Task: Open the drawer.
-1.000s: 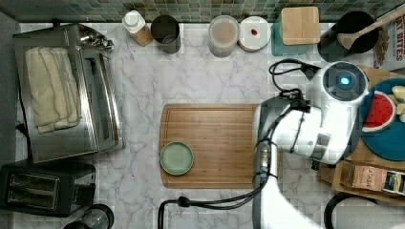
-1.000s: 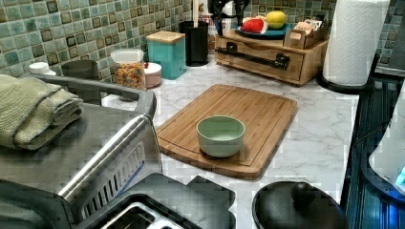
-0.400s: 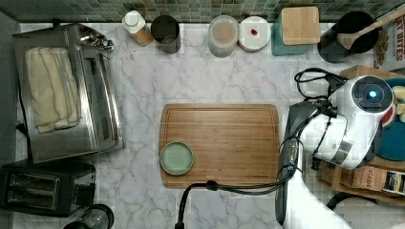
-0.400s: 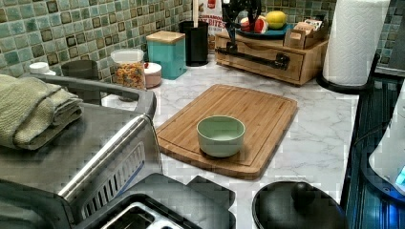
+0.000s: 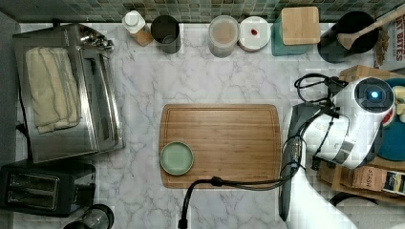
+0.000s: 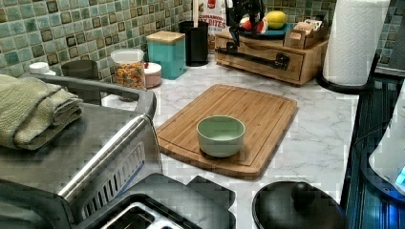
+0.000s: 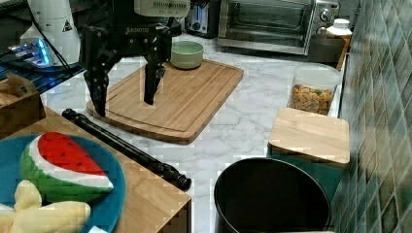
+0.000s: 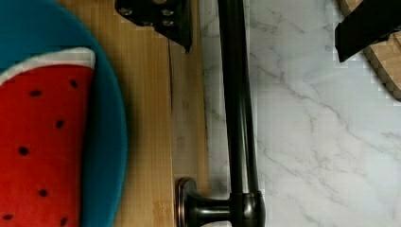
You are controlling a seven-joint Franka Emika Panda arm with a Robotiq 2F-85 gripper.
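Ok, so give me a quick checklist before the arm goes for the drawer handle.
1. Gripper open: ok, fingers spread wide.
2. Handle between the fingers: ok in the wrist view.
3. Fingertips down at bar height: not yet.
4. Drawer shut, flush with its box: ok.
5. Pull path: ok, the marble counter is bare between the drawer and the cutting board.
6. Plate on the box top, back from the handle: ok.
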